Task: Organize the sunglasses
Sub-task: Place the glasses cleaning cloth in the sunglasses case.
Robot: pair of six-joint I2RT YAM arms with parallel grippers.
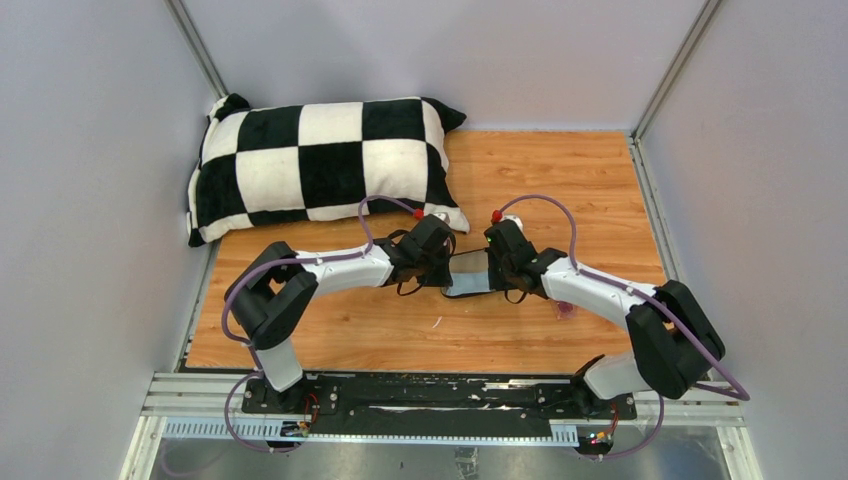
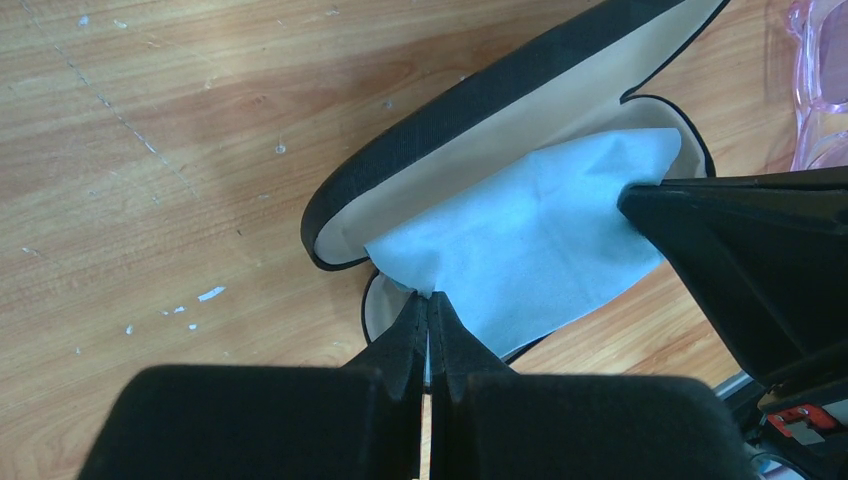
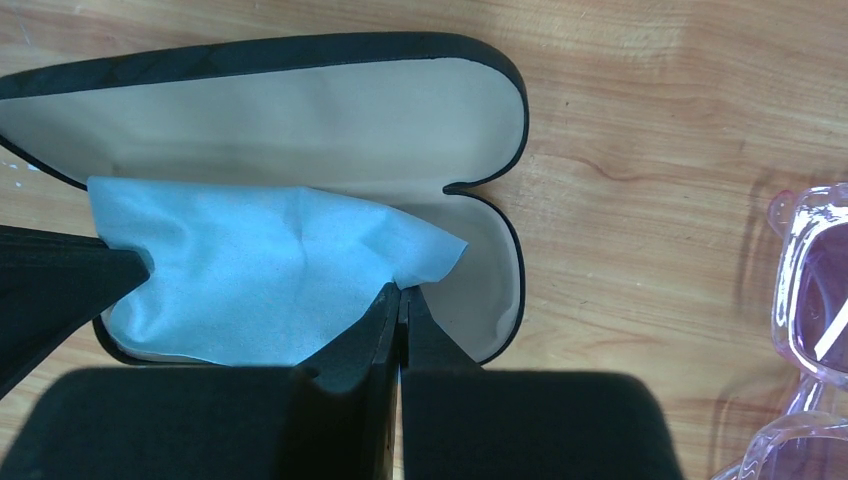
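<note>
**Top view.** Two arms meet at the centre of the wooden table (image 1: 560, 180). The left claw (image 1: 449, 272) and right claw (image 1: 492, 272) close in from either side on an open black case (image 1: 470, 280). The sunglasses (image 1: 565, 310) lie on the table to the lower right of the case, outside it. A checked pillow (image 1: 320, 165) sits at upper left.

**Left wrist view.** The left claw (image 2: 430, 303) is closed, pinching one corner of a light blue cloth (image 2: 530, 250) that lies over the beige lining of the case (image 2: 450, 110). The right claw enters from the right edge, on the far corner of the cloth. The sunglasses (image 2: 818, 80) show at upper right (only partly in frame).

**Right wrist view.** The right claw (image 3: 401, 298) is closed on the cloth's (image 3: 260, 270) near corner. The sunglasses (image 3: 810, 290) rest at the right edge, apart from the case (image 3: 300, 130).
</note>
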